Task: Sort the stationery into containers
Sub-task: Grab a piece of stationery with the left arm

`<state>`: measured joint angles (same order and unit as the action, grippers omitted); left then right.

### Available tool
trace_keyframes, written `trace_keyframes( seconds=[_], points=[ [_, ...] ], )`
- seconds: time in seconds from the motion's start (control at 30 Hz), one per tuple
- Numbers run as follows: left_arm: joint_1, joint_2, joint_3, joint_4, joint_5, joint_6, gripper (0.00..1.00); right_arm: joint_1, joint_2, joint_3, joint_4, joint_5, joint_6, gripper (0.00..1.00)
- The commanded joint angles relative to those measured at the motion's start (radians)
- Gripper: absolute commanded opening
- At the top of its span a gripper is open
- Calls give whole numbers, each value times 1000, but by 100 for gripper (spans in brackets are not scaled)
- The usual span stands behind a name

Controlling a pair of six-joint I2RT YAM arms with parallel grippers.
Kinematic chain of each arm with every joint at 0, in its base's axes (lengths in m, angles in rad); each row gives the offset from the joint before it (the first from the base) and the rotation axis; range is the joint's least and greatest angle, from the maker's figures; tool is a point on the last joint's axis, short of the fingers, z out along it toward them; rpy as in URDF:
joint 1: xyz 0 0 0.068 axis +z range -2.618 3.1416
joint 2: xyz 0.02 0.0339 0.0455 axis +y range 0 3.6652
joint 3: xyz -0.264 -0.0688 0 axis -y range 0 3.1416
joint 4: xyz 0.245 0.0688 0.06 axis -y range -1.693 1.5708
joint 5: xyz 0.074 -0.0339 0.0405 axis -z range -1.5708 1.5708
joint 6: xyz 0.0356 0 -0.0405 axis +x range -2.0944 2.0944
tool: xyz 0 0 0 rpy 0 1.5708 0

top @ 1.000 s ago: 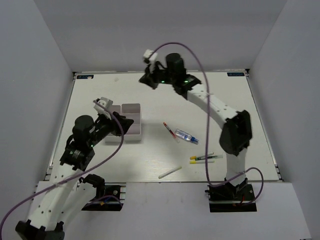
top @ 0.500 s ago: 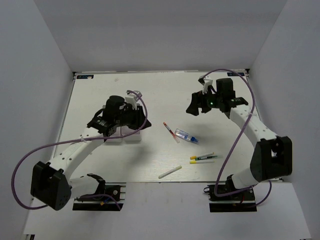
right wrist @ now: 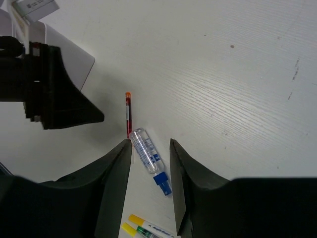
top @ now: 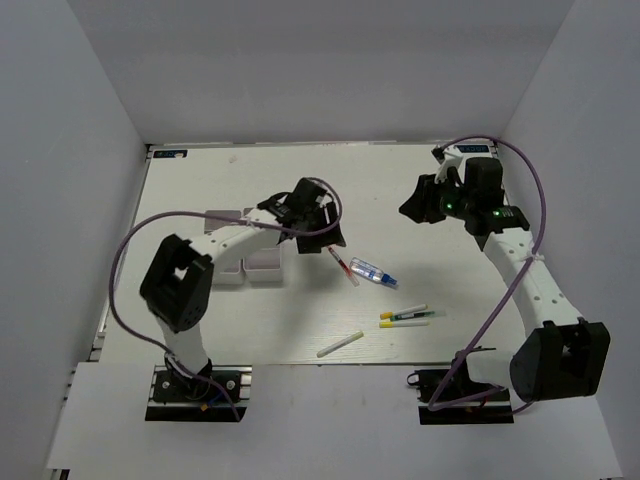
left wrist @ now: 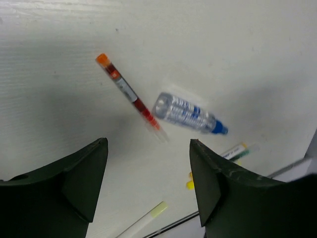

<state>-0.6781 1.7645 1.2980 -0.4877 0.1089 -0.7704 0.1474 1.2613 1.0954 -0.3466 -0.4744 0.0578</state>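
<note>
The left hand hangs empty, fingers apart, over the red pen and tube lying on the counter right of the bins. The right hand hovers empty, fingers apart.

Left gripper swings from the containers to hover beside the red pen; right gripper edges farther right.

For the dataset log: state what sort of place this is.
Probably a robotics lab cell: white table boxed in by plain grey walls, left arm and right arm bolted at its near edge.
</note>
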Motion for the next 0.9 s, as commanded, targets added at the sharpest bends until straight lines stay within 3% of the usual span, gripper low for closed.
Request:
trace_keyframes(
  seconds=[0.0, 0.17, 0.33, 0.47, 0.63, 0.87],
  points=[
    [-43, 76, 196, -191, -210, -200, 77, -22, -51, 11, -29, 14, 39, 43],
    [-81, 211, 320, -284, -323, -332, 77, -55, -131, -41, 1, -52, 48, 44],
    [-103, 314, 463, -411, -368, -397, 69, -103, -213, -68, 14, -86, 48, 46],
    [-121, 337, 474, -423, -386, -409, 66, -124, -249, -101, 46, -122, 60, 46],
    [-121, 397, 523, -450, -387, -422, 54, -169, -254, -118, 44, -168, 62, 46],
    [-121, 458, 549, -460, -397, -411, 47, -215, -247, -135, 49, -234, 73, 46]
  ],
)
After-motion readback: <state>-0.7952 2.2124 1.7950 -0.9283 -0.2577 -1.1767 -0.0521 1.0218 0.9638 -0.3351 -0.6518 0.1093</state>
